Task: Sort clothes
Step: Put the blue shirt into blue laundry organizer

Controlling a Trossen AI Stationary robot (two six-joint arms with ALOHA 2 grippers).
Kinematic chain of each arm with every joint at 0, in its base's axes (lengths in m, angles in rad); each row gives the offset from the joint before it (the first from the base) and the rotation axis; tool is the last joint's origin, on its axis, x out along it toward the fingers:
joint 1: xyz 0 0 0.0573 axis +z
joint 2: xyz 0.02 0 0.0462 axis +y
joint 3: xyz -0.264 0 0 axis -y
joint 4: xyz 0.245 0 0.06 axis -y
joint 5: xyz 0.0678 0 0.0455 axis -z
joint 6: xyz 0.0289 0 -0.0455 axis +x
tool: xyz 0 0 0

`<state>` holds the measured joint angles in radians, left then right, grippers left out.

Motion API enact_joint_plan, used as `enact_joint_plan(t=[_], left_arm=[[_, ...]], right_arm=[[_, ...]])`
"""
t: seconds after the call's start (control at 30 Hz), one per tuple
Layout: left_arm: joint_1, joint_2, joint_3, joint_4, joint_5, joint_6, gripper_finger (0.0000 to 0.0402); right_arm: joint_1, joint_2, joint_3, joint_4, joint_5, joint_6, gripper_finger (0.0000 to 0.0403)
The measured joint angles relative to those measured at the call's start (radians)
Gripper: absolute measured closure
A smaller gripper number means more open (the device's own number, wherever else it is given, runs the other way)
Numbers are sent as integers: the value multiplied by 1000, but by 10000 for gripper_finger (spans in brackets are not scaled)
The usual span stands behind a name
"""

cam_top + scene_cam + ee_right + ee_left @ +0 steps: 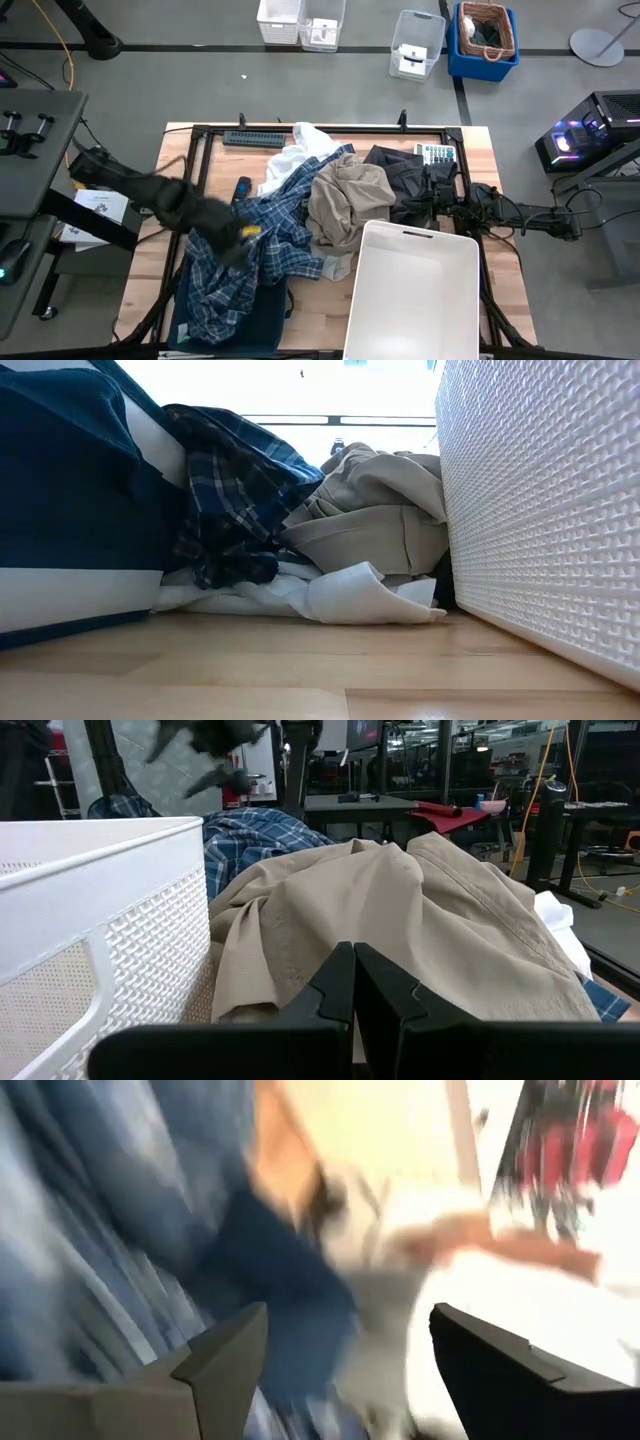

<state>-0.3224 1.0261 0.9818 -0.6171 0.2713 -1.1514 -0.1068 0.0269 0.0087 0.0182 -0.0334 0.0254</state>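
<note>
Your left gripper sits above the plaid shirt near the bench's left front; in its wrist view the fingers stand wide apart with nothing between them, blurred blue fabric beyond. The plaid shirt runs long from the bench's middle toward the front left corner, its lower end draped over the navy bin at the front edge.

The khaki piece is bunched in a rounded heap at the bench's middle, with no clear long axis, touching the plaid shirt on one side and the dark piece on the other. The white piece lies toward the back edge, partly under the plaid shirt. The dark piece is spread toward the back right.

Your right gripper is held well above the table at the right side, beside the dark piece, pointing at the khaki heap; its jaws are pressed together, empty. The white bin fills the front right, its wall just beside the khaki piece.
</note>
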Motion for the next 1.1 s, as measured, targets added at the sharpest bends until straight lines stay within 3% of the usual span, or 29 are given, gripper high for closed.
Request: enact_joint_plan(t=[0.07,0.17,0.3,0.37,0.5,0.57,0.7,0.9,1.1], left_arm=[[102,2,1,-1,-47,133,133],[260,59,31,-35,-28,315,133],[421,171,206,-194,-22,614,133],[476,236,336,-307,-79,760,133],[522,355,540,-509,-302,942,133],[530,406,567,-562,-342,958,133],[539,503,550,-562,-335,833,133],[562,646,550,-575,-201,801,133],[555,729,551,-637,-223,850,115]], right_arm=[[0,0,0,0,0,0,402],[0,0,0,0,0,0,402],[0,0,0,0,0,0,402],[0,0,0,0,0,0,402],[0,0,0,0,0,0,402],[0,0,0,0,0,0,402],[0,0,0,0,0,0,402],[0,0,0,0,0,0,402],[0,0,0,0,0,0,402]])
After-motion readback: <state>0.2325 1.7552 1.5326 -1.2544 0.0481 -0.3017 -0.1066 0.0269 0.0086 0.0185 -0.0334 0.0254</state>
